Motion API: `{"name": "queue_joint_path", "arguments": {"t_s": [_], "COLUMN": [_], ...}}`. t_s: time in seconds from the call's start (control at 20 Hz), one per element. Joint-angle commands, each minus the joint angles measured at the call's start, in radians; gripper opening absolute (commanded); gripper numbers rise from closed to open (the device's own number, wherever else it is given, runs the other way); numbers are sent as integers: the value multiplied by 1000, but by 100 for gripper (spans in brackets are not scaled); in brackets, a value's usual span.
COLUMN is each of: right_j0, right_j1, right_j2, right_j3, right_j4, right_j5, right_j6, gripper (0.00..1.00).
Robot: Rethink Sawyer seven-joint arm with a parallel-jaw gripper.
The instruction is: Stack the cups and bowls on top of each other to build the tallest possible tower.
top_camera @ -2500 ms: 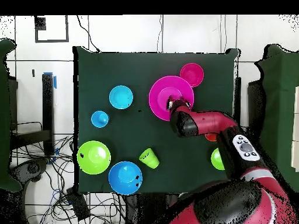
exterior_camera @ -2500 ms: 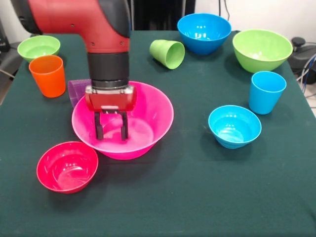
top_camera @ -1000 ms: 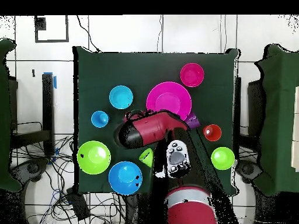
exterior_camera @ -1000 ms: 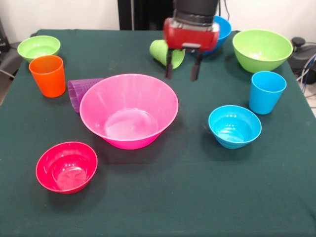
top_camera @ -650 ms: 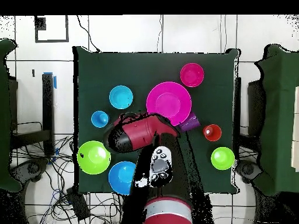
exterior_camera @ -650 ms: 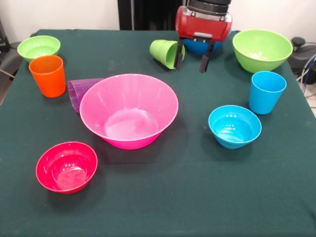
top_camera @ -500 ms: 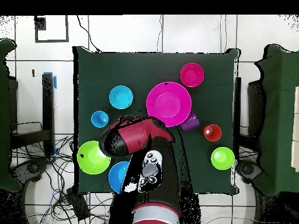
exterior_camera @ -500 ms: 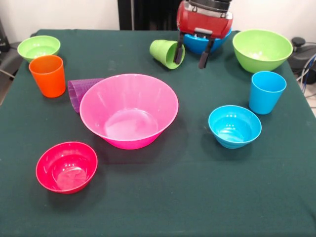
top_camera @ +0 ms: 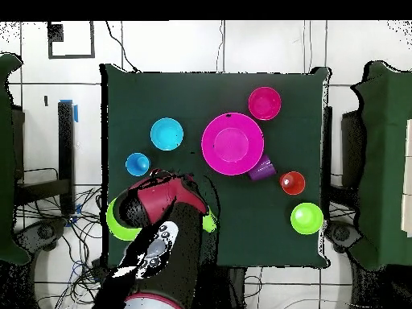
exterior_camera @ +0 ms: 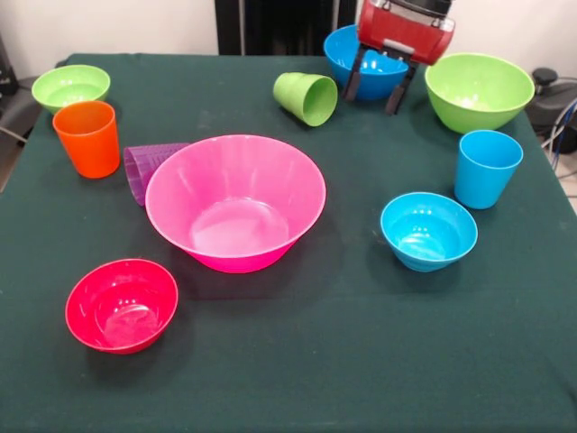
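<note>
From the front camera I see my gripper hanging at the far side of the table, its two black fingers spread apart and holding nothing, tilted over the near rim of the medium blue bowl. That bowl sits far back, between the light green cup, which lies on its side with its mouth toward the camera, and the medium green bowl at the far right. The large pink bowl stands upright and empty near the table's middle; nothing is stacked in it yet. The purple cup lies on its side just beside the pink bowl's left rim, partly hidden by it; whether they touch I cannot tell. The orange cup stands upright left of that, with the small green bowl behind it. The small red bowl sits apart at the near left. On the right, the small light blue bowl rests near the upright light blue cup. From overhead, the arm covers the medium blue bowl and much of the medium green one.
</note>
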Motion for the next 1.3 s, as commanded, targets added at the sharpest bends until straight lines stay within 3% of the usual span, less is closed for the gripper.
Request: {"name": "queue_joint_path", "arguments": {"t_s": [0.05, 0.2, 0.55, 0.85, 1.15, 1.3], "right_j0": [36, 47, 171, 265, 194, 178], "right_j1": [68, 61, -19, -18, -101, -133], "right_j2": [-58, -70, -173, -256, -107, -71], "right_j3": [30, 48, 60, 17, 106, 123], "right_j4": [87, 101, 100, 108, 129, 137], "right_j5": [-35, -32, 100, 197, 122, 136], "right_j6": [261, 271, 271, 262, 167, 137], "gripper": [100, 100, 100, 100, 100, 100]}}
